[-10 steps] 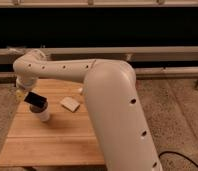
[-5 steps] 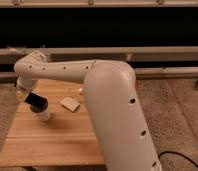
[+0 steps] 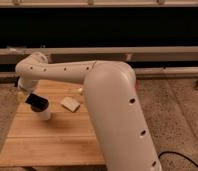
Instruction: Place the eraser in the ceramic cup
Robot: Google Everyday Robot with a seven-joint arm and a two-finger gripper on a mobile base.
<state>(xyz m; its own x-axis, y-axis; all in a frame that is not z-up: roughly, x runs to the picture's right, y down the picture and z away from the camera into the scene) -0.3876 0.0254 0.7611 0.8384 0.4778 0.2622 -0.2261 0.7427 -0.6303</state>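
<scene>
The eraser point(image 3: 36, 102), a small black block, lies tilted right at the mouth of the white ceramic cup point(image 3: 44, 114), which stands on the left part of the wooden table point(image 3: 52, 145). My gripper point(image 3: 26, 94) is at the end of the big white arm point(image 3: 107, 85), at the table's left edge, just up and left of the eraser and touching or nearly touching it. I cannot tell whether the eraser is held or rests on the cup's rim.
A flat tan square piece point(image 3: 70, 103) lies on the table right of the cup. The thick arm covers the table's right side. Speckled floor surrounds the table, with a dark wall and rails point(image 3: 162, 51) behind.
The eraser has sunk slightly toward the cup's mouth. The arm has hardly moved.
</scene>
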